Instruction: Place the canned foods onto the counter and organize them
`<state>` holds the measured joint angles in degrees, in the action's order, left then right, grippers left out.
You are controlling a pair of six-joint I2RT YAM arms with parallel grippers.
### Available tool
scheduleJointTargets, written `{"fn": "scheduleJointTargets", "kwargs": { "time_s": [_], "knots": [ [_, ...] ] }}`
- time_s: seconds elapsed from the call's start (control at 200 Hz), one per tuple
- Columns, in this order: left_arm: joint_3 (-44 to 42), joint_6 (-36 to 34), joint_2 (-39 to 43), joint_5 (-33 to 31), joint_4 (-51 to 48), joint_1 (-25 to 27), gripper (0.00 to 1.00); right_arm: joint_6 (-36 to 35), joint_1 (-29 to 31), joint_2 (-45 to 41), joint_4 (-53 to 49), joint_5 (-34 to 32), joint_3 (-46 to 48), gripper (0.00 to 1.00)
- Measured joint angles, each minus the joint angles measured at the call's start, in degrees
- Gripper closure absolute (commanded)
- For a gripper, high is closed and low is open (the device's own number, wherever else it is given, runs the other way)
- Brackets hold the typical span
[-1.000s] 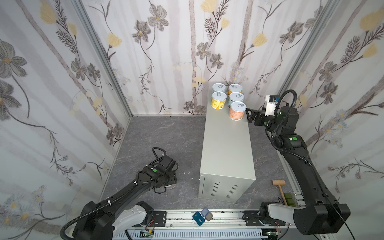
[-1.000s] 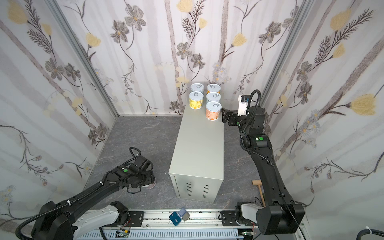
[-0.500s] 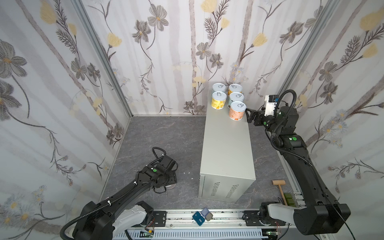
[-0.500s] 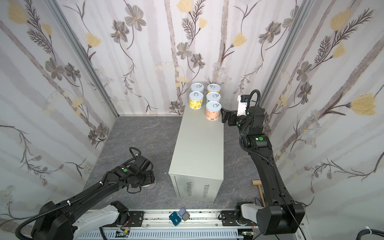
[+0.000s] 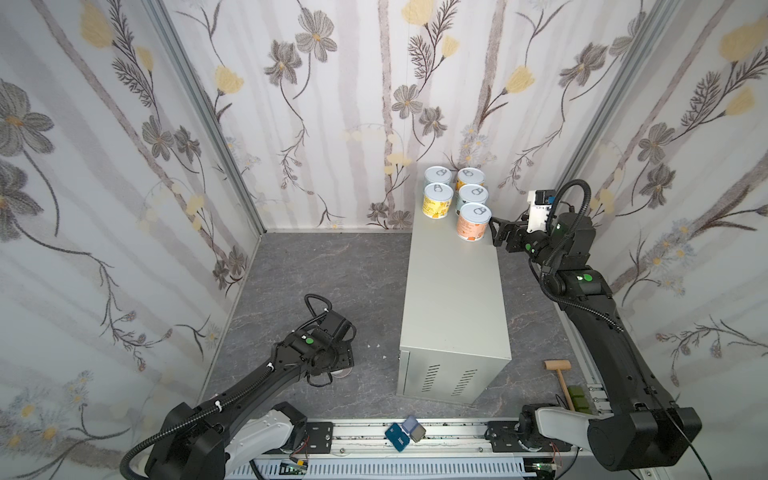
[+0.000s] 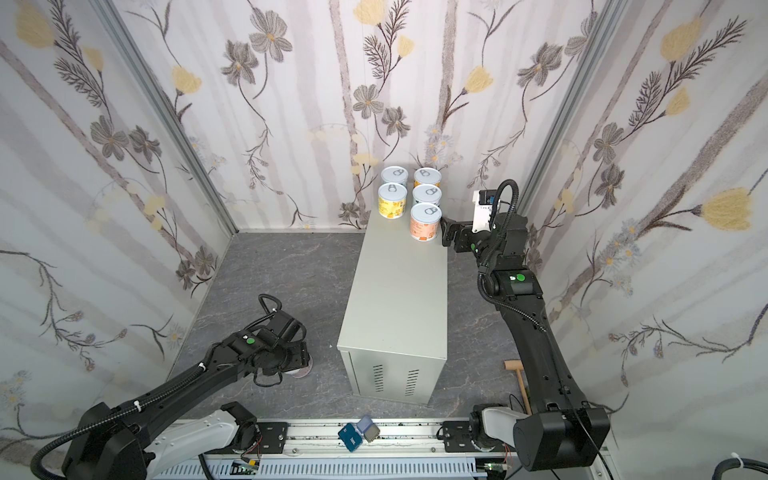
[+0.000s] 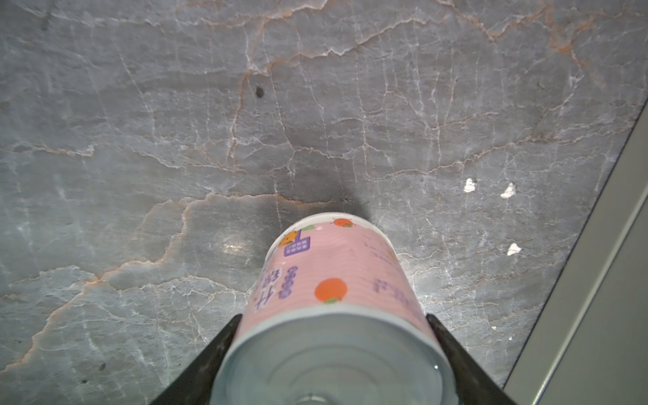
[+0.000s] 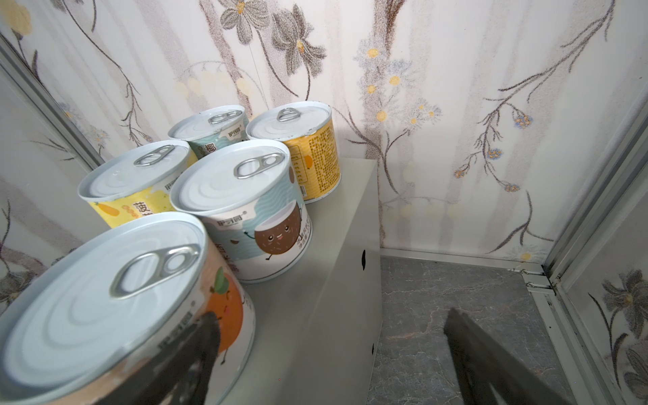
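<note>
Only its wrist view shows the left gripper [image 7: 333,319] clamping a pink can [image 7: 329,277].

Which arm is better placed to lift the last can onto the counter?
Left: the left gripper is shut on the pink can; the right gripper stands open beside the salmon can on the counter.

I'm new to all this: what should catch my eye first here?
Five colourful cans sit clustered at the far end of the tall grey counter, with the open right gripper just beside the nearest, the salmon can. Down by the dark floor, the left gripper clasps a sixth, pink can.
</note>
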<state>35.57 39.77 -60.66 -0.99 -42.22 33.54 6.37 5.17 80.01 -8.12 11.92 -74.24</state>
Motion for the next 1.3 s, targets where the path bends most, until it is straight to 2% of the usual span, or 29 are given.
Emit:
{"fn": "scheduleJointTargets", "kwargs": {
  "time_s": [0.355,0.465,0.979,1.299],
  "knots": [
    [0.11,0.00,0.74,0.20,-0.04,-0.02,0.33,-0.42,-0.28,-0.39,-0.48,-1.84,0.00,0.00],
    [3.08,-0.63,0.85,0.20,-1.75,-0.02,0.34,-0.42,-0.70,-1.14,-1.29,-2.51,0.00,0.00],
    [39.10,-14.21,-3.50,-3.63,-17.90,-0.11,0.36,0.70,-2.40,-7.78,-2.56,-5.27,1.55,0.00],
    [59.17,-22.18,-7.96,0.87,-24.02,0.94,0.37,1.70,-2.51,-14.40,-3.37,-4.72,5.33,0.00]
  ]
}}
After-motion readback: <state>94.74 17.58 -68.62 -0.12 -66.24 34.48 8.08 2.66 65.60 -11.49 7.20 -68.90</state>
